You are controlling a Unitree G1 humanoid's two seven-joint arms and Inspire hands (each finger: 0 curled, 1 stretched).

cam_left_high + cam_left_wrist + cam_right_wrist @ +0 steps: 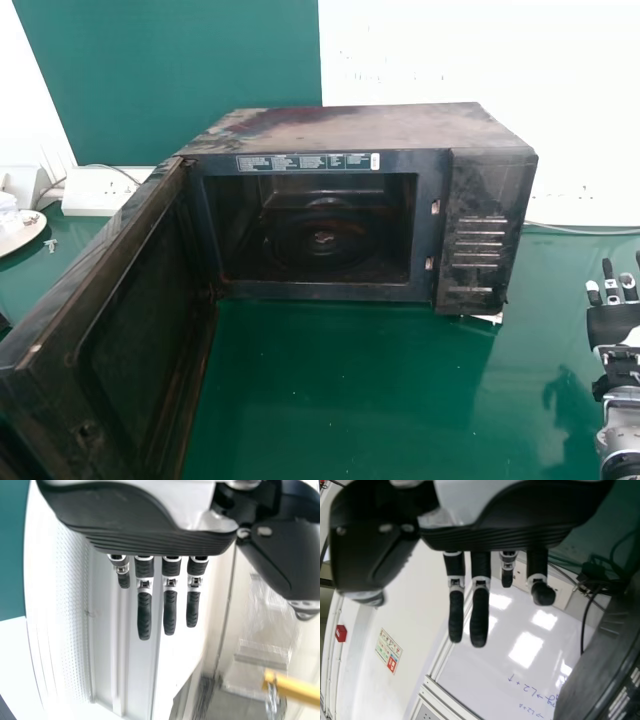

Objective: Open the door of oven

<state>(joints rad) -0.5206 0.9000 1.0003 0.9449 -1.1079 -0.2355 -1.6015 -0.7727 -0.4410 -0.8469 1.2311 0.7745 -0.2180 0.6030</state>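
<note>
My black-and-silver right hand (612, 325) hung at about four o'clock, open, fingers loosely extended, holding nothing; my left hand (155, 537) was open and unladen too. Glossy green tabletop (550, 290) ran between my right hand and the oven's near side. The boxy black oven (488, 195) sat near twelve, brown-stained on top, its dark-framed door (130, 340) swung wide toward eight.

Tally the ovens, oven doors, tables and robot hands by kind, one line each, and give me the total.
Oven: 1
Oven door, swung open: 1
Green table: 1
Robot hands: 2, the left hand and the right hand
Total: 5
</note>
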